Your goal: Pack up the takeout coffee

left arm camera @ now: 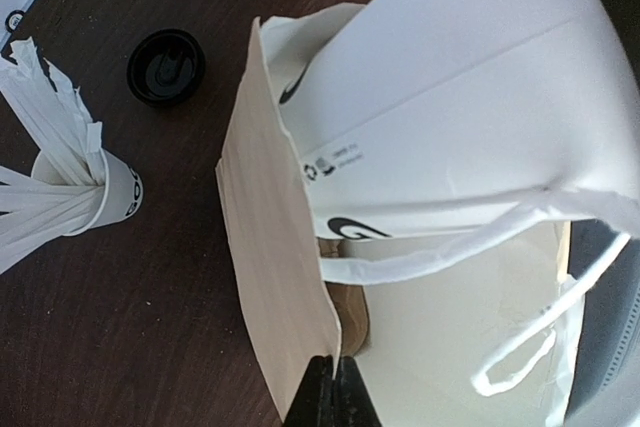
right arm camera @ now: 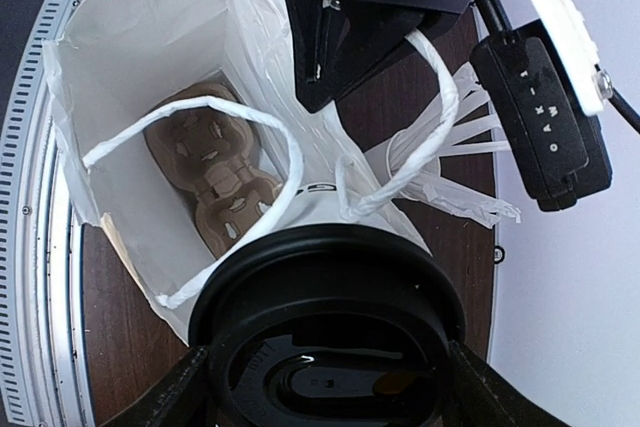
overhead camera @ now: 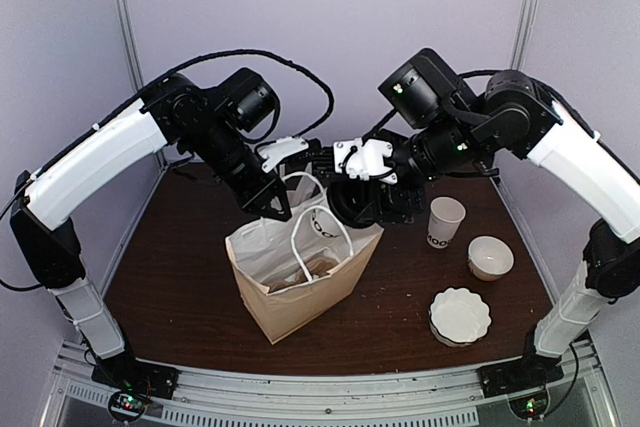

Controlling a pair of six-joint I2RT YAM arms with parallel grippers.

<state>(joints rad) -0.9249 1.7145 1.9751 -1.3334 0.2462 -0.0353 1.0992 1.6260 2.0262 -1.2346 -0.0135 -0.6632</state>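
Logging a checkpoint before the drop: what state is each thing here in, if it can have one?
paper bag: upright, mouth open.
takeout coffee: lidded, gripped, at the bag's mouth.
cup carrier: lying in the bag's bottom.
left gripper: shut on the bag's rim.
right gripper: closed on the coffee.
plain cup: upright, no lid.
spare lid: loose on the table.

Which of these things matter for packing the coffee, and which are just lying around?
Job: lidded cup, paper bag, cardboard carrier inside it.
Lying about: lidless cup, bowl, scalloped white stack, cup of straws, loose black lid.
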